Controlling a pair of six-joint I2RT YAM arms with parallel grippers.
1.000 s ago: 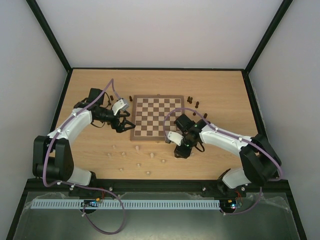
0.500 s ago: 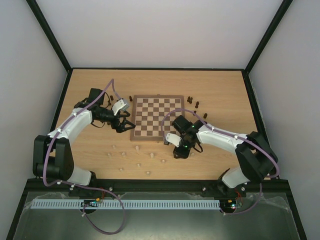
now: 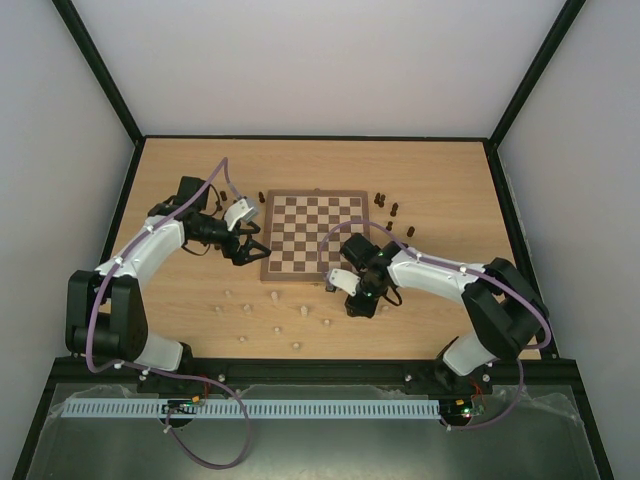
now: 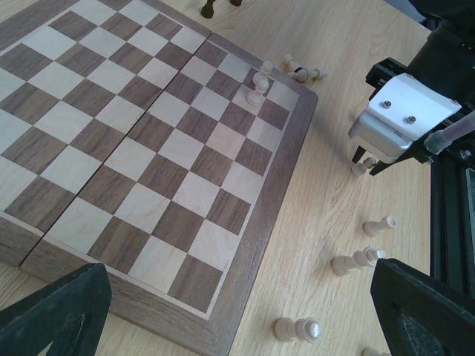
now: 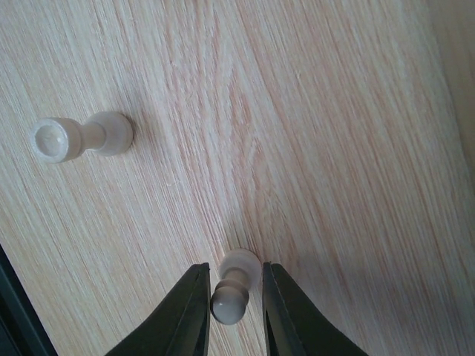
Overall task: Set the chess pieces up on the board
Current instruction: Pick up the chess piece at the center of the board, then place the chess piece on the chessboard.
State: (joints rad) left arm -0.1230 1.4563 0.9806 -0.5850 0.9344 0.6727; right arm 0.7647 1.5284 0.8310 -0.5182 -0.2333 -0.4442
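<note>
The board (image 3: 313, 235) lies mid-table, and in the left wrist view the board (image 4: 148, 148) has two pale pieces (image 4: 259, 80) standing near its far corner. Pale chess pieces (image 3: 288, 318) are scattered on the table in front of it. Dark pieces (image 3: 388, 205) stand by its back corners. My right gripper (image 3: 358, 304) reaches down just off the board's front right corner. Its jaws (image 5: 234, 268) stand narrowly open around a pale pawn (image 5: 231, 297), with a thin gap on one side. My left gripper (image 3: 248, 250) hovers wide open and empty at the board's left edge (image 4: 237, 319).
Another pale pawn (image 5: 78, 137) stands close to the left of the right gripper's fingers. Loose pale pieces (image 4: 360, 259) lie between the board's rim and the right gripper (image 4: 404, 119). Black frame rails border the tabletop (image 3: 450, 180).
The right gripper has shifted slightly left and its jaws have narrowed around the pale pawn. The left arm has not moved.
</note>
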